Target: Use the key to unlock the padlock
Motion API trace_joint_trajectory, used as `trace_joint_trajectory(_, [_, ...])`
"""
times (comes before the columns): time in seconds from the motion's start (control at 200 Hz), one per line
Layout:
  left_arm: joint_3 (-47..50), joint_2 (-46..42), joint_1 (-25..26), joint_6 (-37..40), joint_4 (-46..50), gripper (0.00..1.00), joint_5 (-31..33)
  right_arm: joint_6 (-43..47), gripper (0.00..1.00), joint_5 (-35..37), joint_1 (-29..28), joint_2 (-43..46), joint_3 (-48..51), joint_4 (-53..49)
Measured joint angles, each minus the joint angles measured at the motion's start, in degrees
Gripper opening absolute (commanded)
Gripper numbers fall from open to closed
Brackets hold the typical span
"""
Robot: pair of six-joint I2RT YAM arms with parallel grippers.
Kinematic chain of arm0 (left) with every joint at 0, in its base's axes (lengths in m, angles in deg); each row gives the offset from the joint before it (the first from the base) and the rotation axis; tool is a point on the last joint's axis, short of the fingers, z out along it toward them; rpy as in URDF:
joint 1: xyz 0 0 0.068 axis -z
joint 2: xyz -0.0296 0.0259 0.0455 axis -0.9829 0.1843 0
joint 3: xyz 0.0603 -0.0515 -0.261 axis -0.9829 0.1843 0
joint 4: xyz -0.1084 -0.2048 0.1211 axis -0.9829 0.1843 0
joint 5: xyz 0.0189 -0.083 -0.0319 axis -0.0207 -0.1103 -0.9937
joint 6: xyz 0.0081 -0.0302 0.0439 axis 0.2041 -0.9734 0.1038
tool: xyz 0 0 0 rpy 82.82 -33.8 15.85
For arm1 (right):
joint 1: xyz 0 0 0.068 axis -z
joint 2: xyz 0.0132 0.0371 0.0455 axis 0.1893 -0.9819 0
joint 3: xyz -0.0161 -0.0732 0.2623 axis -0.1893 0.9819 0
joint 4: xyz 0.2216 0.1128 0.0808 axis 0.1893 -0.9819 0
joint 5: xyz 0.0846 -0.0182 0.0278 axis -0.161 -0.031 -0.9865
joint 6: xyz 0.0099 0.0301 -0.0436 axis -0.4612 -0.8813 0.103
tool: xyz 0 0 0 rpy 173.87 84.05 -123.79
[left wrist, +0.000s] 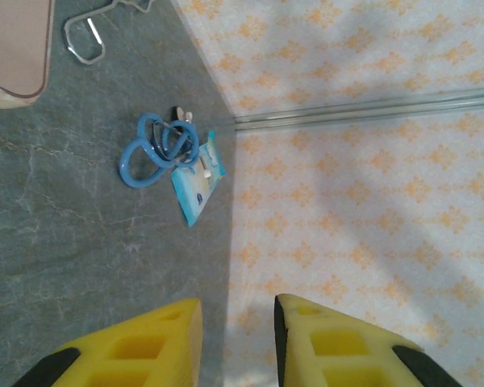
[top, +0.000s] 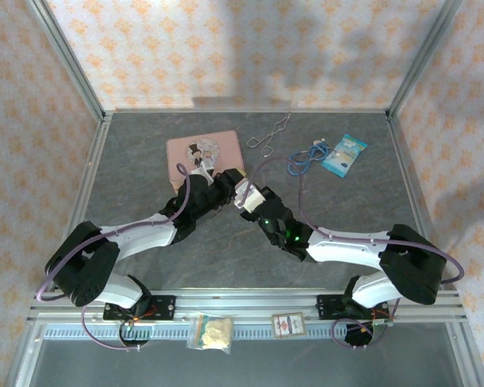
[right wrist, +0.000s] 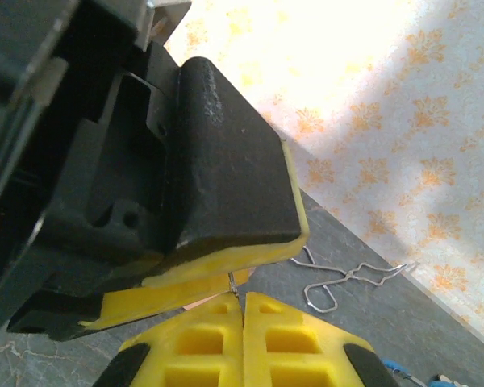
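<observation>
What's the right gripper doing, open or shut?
Shut. On the right gripper, the yellow fingers meet with no gap, pinching a thin metal sliver.

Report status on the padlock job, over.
Left claw open, empty. Right claw shut on thin silver piece, tip at left claw. Padlock too small to pick out.

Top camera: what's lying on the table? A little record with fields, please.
tin: pink, just beyond the fingers
wire loop: right of tin
cable: blue, right of loop
packet: blue-white, beside cable
left fingers: open
right fingers: shut on a thin metal piece, can't tell what
</observation>
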Motion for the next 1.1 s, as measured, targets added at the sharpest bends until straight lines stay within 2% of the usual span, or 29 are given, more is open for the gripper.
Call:
trace_joint_trajectory(0.1, [0.0,0.04,0.0,-0.26,-0.55,0.19,-0.04,0.0,0.0,0.0,-0.02,-0.09,0.0,0.0])
trace_joint_trajectory(0.285, [0.0,0.04,0.0,-0.44,-1.14,0.0,0.11,0.0,0.0,0.02,-0.02,-0.31,0.0,-0.09])
trace_joint_trajectory(0.31, [0.0,0.04,0.0,-0.35,-1.14,0.0,0.13,-0.02,0.0,0.0,0.0,-0.31,0.0,-0.11])
trace_joint_trajectory(0.365, [0.0,0.02,0.0,0.02,-1.05,0.0,0.17,-0.57,0.14,-0.02,0.0,-0.31,-0.04,-0.35])
trace_joint_trajectory(0.425, [0.0,0.0,0.0,0.79,-0.63,0.0,0.42,-2.23,0.35,-0.55,0.2,-0.09,-0.13,-1.07])
trace_joint_trajectory(0.485, [0.0,-0.24,0.0,1.95,-0.13,0.0,1.07,-4.61,0.44,-2.25,0.81,0.85,-0.13,-2.43])
trace_joint_trajectory(0.576, [0.0,-1.42,-0.07,4.74,1.29,0.0,2.36,-10.21,0.47,-7.72,3.76,4.09,-0.13,-4.87])
trace_joint_trajectory(0.801, [0.0,-6.08,-0.15,14.49,0.35,0.0,3.41,-32.33,0.49,-25.62,17.31,11.65,-0.04,-5.57])
trace_joint_trajectory(1.101, [1.9,-5.75,-0.17,24.28,-10.95,0.0,-3.34,-60.54,0.51,-47.19,22.03,11.32,3.5,5.62])
